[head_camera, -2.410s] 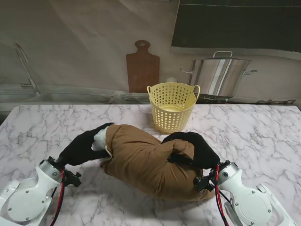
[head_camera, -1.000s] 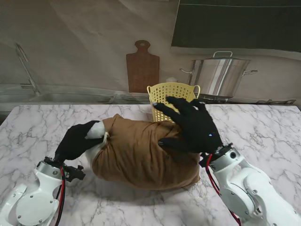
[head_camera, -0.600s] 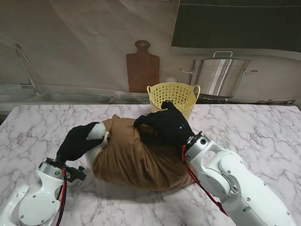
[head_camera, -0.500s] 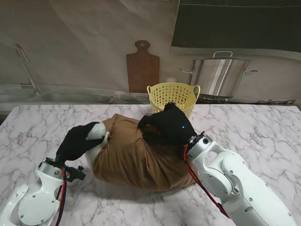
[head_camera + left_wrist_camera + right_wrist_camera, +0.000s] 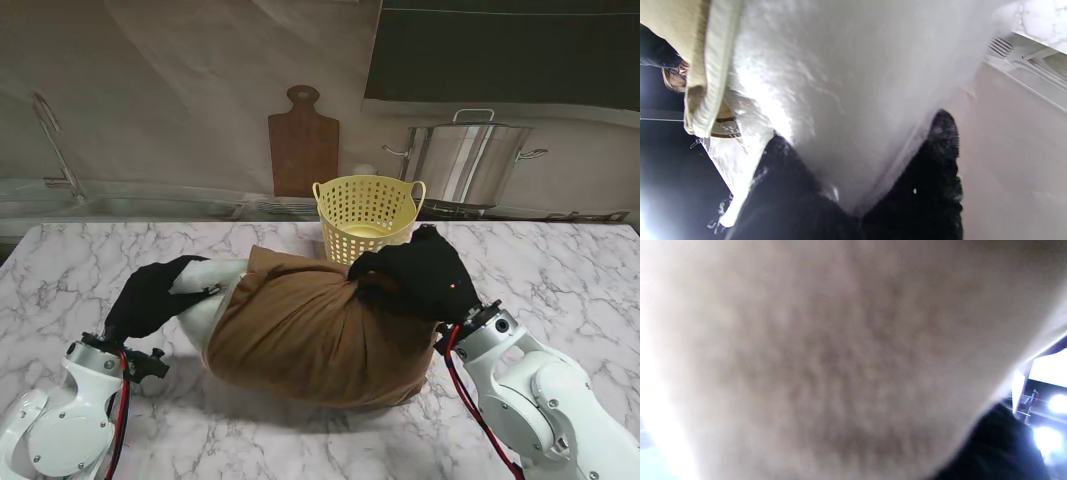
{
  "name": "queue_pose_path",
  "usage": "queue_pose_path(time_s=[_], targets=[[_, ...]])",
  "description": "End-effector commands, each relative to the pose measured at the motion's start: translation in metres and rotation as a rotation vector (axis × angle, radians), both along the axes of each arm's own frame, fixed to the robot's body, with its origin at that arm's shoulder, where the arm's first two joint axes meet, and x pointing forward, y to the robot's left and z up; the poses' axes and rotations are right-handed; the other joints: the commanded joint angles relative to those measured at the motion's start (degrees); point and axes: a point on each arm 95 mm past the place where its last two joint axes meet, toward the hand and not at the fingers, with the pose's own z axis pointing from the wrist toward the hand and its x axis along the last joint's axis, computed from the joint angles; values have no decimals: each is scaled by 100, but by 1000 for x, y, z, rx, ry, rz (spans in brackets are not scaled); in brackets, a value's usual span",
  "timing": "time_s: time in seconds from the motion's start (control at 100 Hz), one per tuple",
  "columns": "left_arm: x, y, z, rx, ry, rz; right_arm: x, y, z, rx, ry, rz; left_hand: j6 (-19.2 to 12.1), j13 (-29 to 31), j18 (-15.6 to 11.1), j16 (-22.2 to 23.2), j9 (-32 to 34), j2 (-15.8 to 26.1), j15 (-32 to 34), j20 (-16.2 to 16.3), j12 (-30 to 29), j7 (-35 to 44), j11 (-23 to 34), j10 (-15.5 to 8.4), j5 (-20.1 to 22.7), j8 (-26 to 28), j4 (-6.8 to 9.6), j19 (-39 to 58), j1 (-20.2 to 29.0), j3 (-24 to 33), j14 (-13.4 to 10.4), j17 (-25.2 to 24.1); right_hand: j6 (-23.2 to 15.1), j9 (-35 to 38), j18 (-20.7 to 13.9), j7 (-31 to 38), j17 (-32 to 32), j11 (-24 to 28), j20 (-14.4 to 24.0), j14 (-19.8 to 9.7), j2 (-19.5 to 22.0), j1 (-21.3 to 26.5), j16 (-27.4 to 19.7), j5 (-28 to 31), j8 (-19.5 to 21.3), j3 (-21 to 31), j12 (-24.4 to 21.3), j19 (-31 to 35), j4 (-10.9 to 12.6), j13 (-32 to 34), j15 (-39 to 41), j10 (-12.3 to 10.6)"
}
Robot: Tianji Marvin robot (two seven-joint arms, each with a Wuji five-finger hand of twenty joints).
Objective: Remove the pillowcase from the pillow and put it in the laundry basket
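The brown pillowcase [image 5: 310, 335] lies bunched in the middle of the marble table [image 5: 560, 270], still around most of the white pillow [image 5: 205, 290], whose left end sticks out. My left hand [image 5: 150, 295] is shut on that bare pillow end; the left wrist view shows white pillow [image 5: 853, 83] pinched between black fingers [image 5: 940, 160], with the pillowcase hem [image 5: 703, 83] beside it. My right hand [image 5: 420, 280] is shut on a gather of the pillowcase at its right end. Brown pillowcase cloth [image 5: 826, 356] fills the right wrist view. The yellow laundry basket [image 5: 367, 222] stands just behind.
A steel pot [image 5: 465, 160] and a wooden cutting board [image 5: 303, 145] stand at the back beyond the table. A sink faucet [image 5: 55, 140] is at the far left. Bare marble lies to the right of the pillow.
My right hand has moved right with the pillowcase bunched in it, stretching the cloth. The left hand has drawn leftward and more white pillow shows out of the opening.
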Motion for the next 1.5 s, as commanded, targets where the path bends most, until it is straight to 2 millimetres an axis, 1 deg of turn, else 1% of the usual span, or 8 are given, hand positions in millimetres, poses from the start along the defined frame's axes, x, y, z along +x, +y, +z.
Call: queue_pose_path(time_s=[0.0, 0.34, 0.62, 0.69, 0.8, 1.0, 1.26, 1.49], targets=[[1, 11, -13, 19, 44, 37, 0, -14, -5, -20, 9, -42, -54, 127, -274, 108, 278, 42, 234, -53, 150, 423, 193, 17, 404, 325, 279, 1198, 887, 735, -88, 18, -321, 552, -102, 956, 4, 1157, 122, 46, 130, 633, 201, 689, 572, 817, 430, 68, 152, 266, 372, 12], [5, 28, -14, 29, 28, 109, -12, -48, -17, -10, 19, -102, -47, 126, -270, 104, 272, 52, 244, -55, 151, 425, 194, 32, 386, 371, 270, 1200, 886, 745, -76, 22, -423, 550, -114, 868, 34, 1089, 127, 7, 137, 593, 201, 706, 628, 806, 440, 87, 117, 251, 351, -35], [4, 21, -13, -15, 14, 115, -6, -43, -25, 70, 72, -43, 17, -160, -220, 1, -20, 268, -14, -139, 64, 135, 12, -45, 244, 137, 231, 925, 886, 610, -37, -292, -461, 503, -100, 769, 14, 819, 112, 38, 203, 643, 136, 652, 568, 750, 323, 70, 123, 173, 187, -45], [4, 21, -10, -36, 6, 114, -3, -39, -25, 69, 78, -27, 121, -676, -64, -140, -769, 434, -516, -215, -508, -525, -342, 177, -159, -335, 276, 403, 832, 35, 141, -772, -467, 507, -102, 765, 12, 802, 109, 25, 211, 649, 130, 660, 574, 750, 328, 67, 124, 179, 168, -46], [4, 22, -3, -63, -14, 91, 0, -35, -24, 74, 86, -12, 192, -1799, 190, -330, -2415, 890, -1165, -349, -1166, -1899, -1096, 496, -814, -1053, 261, -553, -273, -131, 459, -1769, -478, 505, -102, 756, 13, 789, 105, 27, 219, 658, 126, 668, 579, 752, 336, 64, 124, 169, 152, -42], [2, 20, 25, -90, -102, 5, 6, -30, -24, 71, 97, -1, 207, -3577, 691, -933, -4481, 949, -2084, -789, -1668, -2488, -1894, 698, -2138, -1637, 229, -2080, -1636, -189, 847, -2882, -481, 500, -83, 731, 0, 762, 91, 31, 236, 671, 127, 675, 591, 756, 353, 44, 125, 168, 135, -28], [8, -9, 54, -20, -111, -168, 13, -21, -25, 72, 116, 30, 157, -4276, 672, -1278, -5566, 449, -2355, -1114, -2257, -2909, -2089, 711, -2876, -2107, 230, -2914, -2262, -159, 1033, -3056, -479, 501, -65, 707, -16, 742, 80, 43, 243, 674, 131, 680, 603, 750, 371, 30, 122, 166, 124, -22], [24, -29, 46, 57, -28, -192, 17, -14, -26, 75, 126, 55, 243, -4302, 351, -1314, -5476, 55, -2316, -1098, -2266, -2939, -2030, 833, -3010, -2264, 282, -2933, -1780, -59, 830, -2956, -475, 505, -36, 690, -34, 729, 67, 43, 251, 679, 133, 685, 615, 744, 383, 15, 121, 162, 115, -24]])
